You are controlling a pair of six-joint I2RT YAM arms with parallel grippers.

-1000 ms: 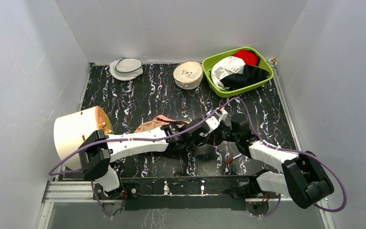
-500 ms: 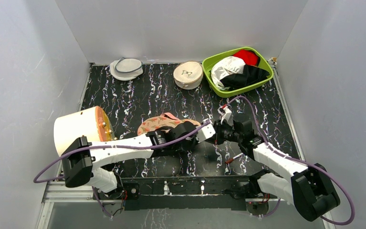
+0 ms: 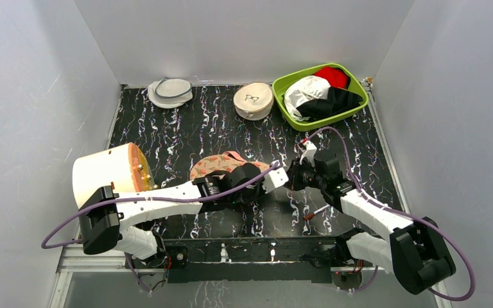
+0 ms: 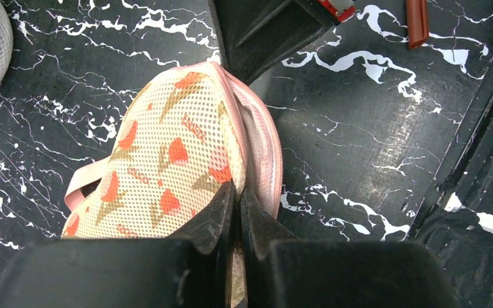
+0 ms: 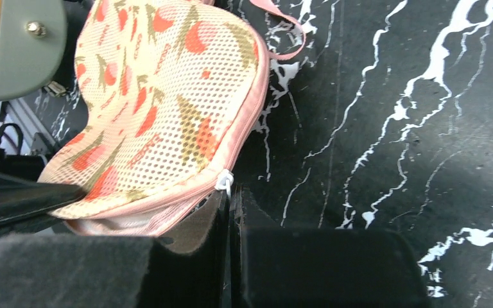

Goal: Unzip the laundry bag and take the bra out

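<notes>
The laundry bag [image 3: 215, 165] lies mid-table, beige-pink mesh with red-orange leaves, and the left arm covers its right end. My left gripper [image 4: 237, 189] is shut on the bag's [image 4: 167, 167] rim beside the pink zip band. From the right, my right gripper [image 5: 230, 192] is shut on the white zipper pull [image 5: 224, 181] at the corner of the bag [image 5: 160, 115]. A short gap in the zip shows pale lining [image 5: 119, 221]. In the top view the two grippers, left [image 3: 263, 176] and right [image 3: 290, 178], almost meet. The bra is hidden.
A green bin [image 3: 284, 86] with white, red and black cloths stands at the back right. A round cream case [image 3: 253, 101] and a mesh pouch [image 3: 170, 92] sit along the back. A white drum [image 3: 103, 173] stands left. A small red stick [image 3: 309, 217] lies near the front.
My left gripper has closed on the bag's rim, and it has stayed in nearly the same place. The right gripper stayed shut and drew back a little to the right.
</notes>
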